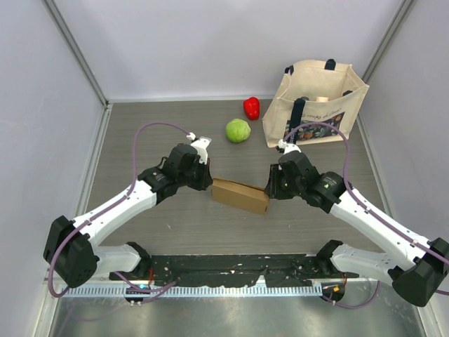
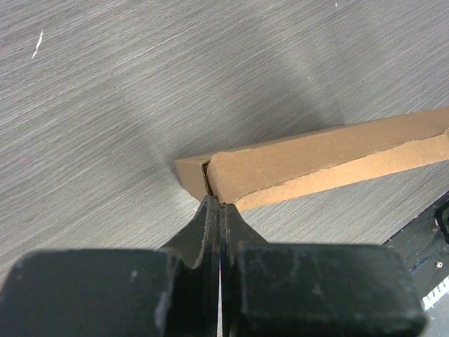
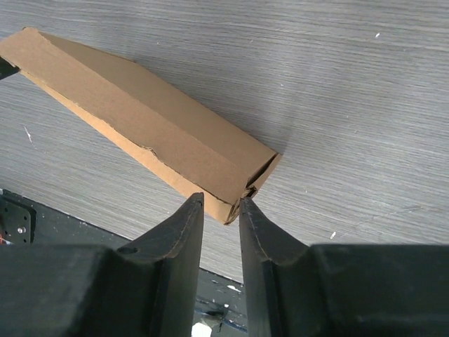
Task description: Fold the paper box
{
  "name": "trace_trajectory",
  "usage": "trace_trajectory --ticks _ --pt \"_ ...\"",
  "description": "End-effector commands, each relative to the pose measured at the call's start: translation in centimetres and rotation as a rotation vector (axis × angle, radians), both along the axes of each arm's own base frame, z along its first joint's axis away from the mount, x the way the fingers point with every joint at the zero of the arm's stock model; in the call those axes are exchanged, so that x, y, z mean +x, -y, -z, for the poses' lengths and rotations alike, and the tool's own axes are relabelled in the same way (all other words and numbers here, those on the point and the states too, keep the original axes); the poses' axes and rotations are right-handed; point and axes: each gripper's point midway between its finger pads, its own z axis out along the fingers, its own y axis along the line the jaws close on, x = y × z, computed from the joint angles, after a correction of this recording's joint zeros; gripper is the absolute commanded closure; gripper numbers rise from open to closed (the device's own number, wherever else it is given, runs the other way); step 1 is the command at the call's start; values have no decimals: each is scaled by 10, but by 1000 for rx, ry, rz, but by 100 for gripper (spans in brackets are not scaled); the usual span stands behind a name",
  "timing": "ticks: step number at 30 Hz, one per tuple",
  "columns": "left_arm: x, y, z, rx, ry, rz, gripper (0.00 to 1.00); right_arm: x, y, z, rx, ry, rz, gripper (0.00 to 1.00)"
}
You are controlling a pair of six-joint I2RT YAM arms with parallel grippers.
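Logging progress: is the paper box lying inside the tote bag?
No, the paper box is held up above the table, apart from the tote bag.

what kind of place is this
Probably a robot lab test cell: plain pale walls close in a grey table, a left arm and a right arm are bolted at its near edge, and props are in view: box, bag, pepper.
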Motion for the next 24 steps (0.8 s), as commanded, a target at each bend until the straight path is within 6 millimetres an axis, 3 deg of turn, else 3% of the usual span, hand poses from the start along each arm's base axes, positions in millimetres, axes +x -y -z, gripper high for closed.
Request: trace_trajectory --ticks 1,8,17,24 --pt "-14 -8 21 52 -69 13 100 7 0 -15 3 51 1 70" --pt "-14 -8 20 50 -66 13 100 8 4 -3 -39 35 -5 77" --pt "-14 -7 21 50 -70 13 100 6 9 3 -67 26 5 98" --pt "-14 -7 22 52 -71 14 100 5 17 3 -98 25 24 99"
